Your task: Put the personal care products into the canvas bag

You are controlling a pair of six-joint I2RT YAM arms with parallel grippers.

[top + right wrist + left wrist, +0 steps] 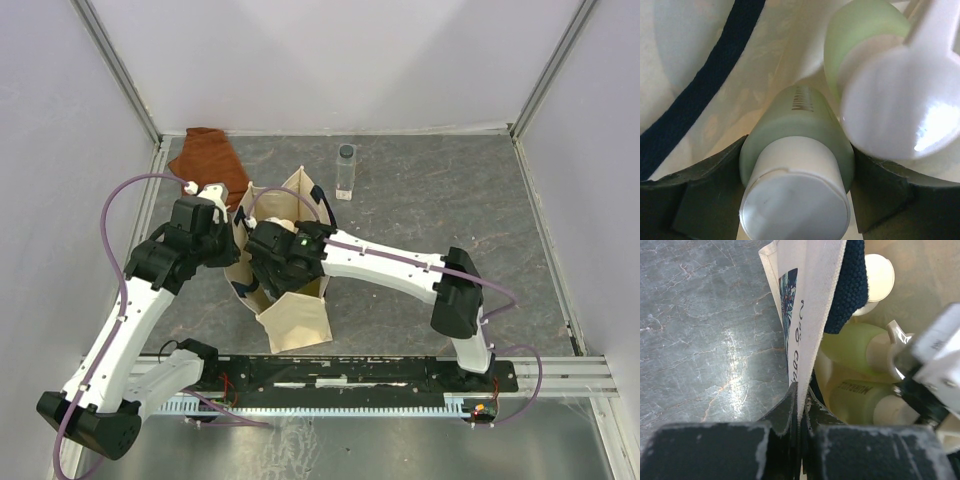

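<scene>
The cream canvas bag (pixel 297 320) with navy handles stands open at mid table. My left gripper (pixel 228 240) is shut on its left rim; in the left wrist view the jaws (pixel 799 401) pinch the canvas edge (pixel 807 315). My right gripper (pixel 272 258) reaches down inside the bag. It is shut on a pale green bottle (pixel 795 135) with a cream cap, one finger on each side. A second pale green bottle (pixel 860 30) leans beside it. Both show in the left wrist view (pixel 852 345) (pixel 855 400), along with a cream cap (pixel 879 276). The slim clear bottle (pixel 346 172) stands behind the bag.
A rust-brown cloth (pixel 208 155) lies at the back left corner. A navy handle (pixel 705 85) runs along the bag's inner wall. White walls and metal rails enclose the grey tabletop (pixel 450 200).
</scene>
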